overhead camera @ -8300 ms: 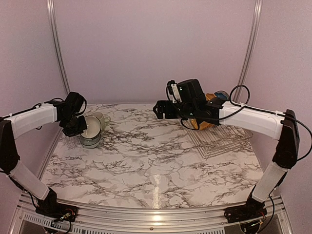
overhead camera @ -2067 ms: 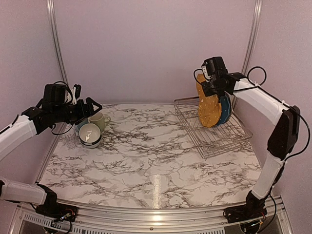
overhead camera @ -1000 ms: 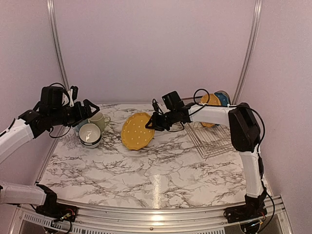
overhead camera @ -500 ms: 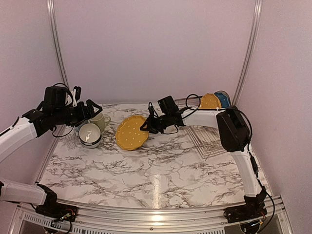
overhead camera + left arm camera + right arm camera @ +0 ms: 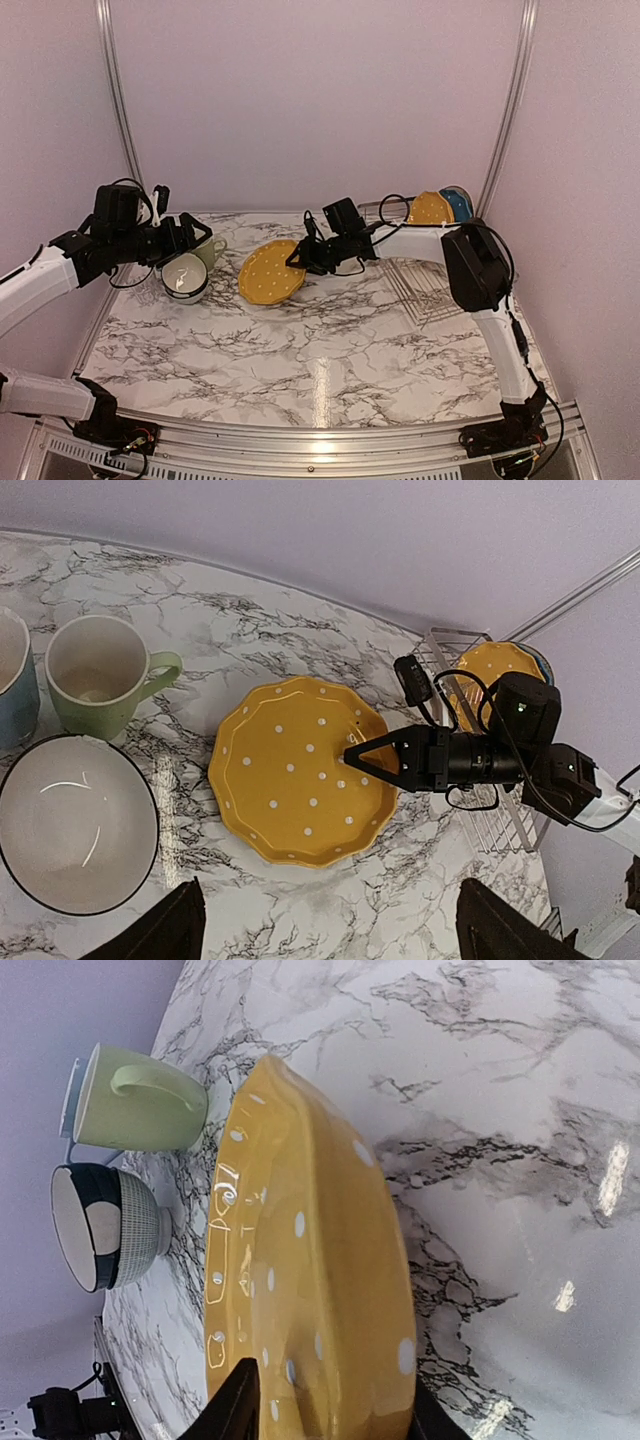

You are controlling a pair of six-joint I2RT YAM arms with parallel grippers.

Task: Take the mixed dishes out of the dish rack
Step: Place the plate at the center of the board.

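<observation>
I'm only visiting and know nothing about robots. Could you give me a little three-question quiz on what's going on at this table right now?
1. True or false: the dish rack holds no plates.
2. What is the right gripper clamped on? A) a mug handle B) the rim of the yellow dotted plate C) a rack wire
3. Which mug stands nearer that plate, the pale-green mug or the light-blue mug?

Key
1. False: a second yellow plate and a blue plate stand in it.
2. B
3. The pale-green mug.
</observation>
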